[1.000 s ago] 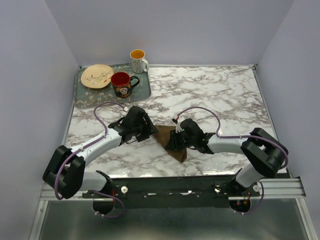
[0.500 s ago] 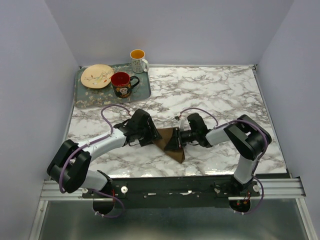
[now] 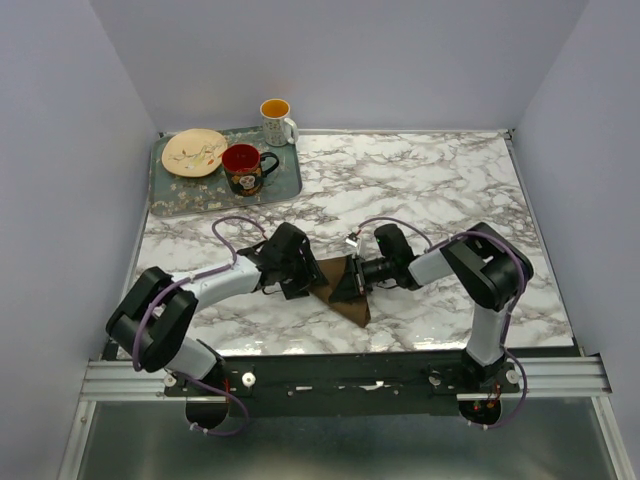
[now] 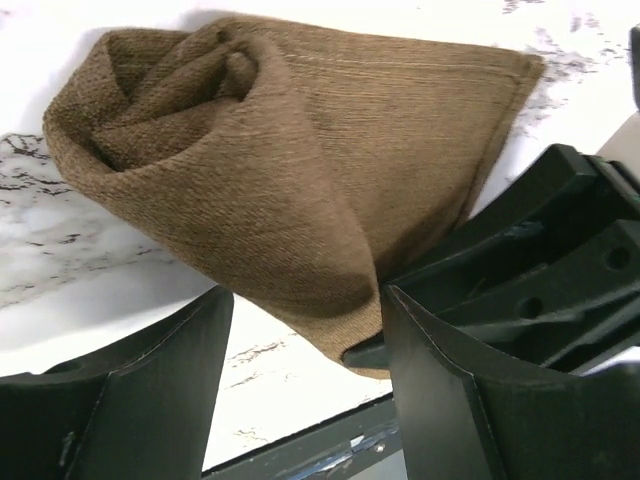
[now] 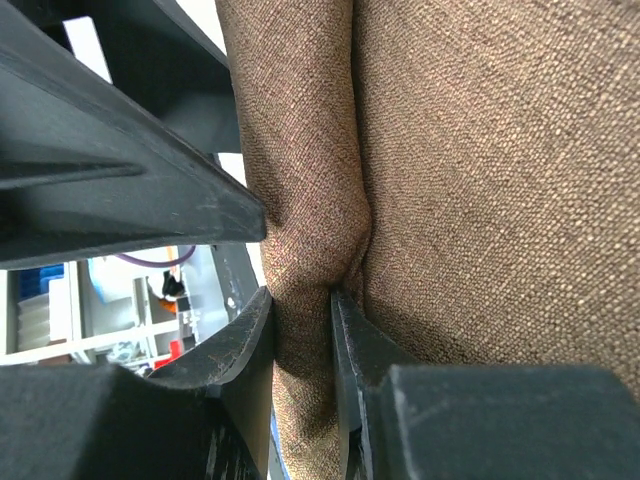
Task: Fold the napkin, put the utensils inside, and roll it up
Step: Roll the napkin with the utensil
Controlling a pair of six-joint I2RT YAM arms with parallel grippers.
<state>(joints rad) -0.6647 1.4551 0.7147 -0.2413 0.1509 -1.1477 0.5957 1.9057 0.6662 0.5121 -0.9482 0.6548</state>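
Note:
The dark brown napkin (image 3: 347, 293) lies bunched and partly rolled on the marble table, near its front middle. In the left wrist view the napkin (image 4: 280, 170) shows a rolled end at its upper left. My left gripper (image 3: 306, 277) is open at the napkin's left edge, and its fingers (image 4: 160, 400) straddle the near bulge of cloth. My right gripper (image 3: 343, 282) comes from the right and is shut on a fold of the napkin (image 5: 300, 230); it also shows in the left wrist view (image 4: 540, 260). The spoon is hidden.
A grey tray (image 3: 283, 190) at the back left holds a patterned plate (image 3: 194, 152) and a red mug (image 3: 243, 168). A white mug (image 3: 276, 121) stands at the tray's far right corner. The table's front edge (image 3: 350, 352) runs just below the napkin.
My left gripper has moved down at the napkin's edge. My right arm's elbow has swung in towards the table while its gripper stayed at the napkin.

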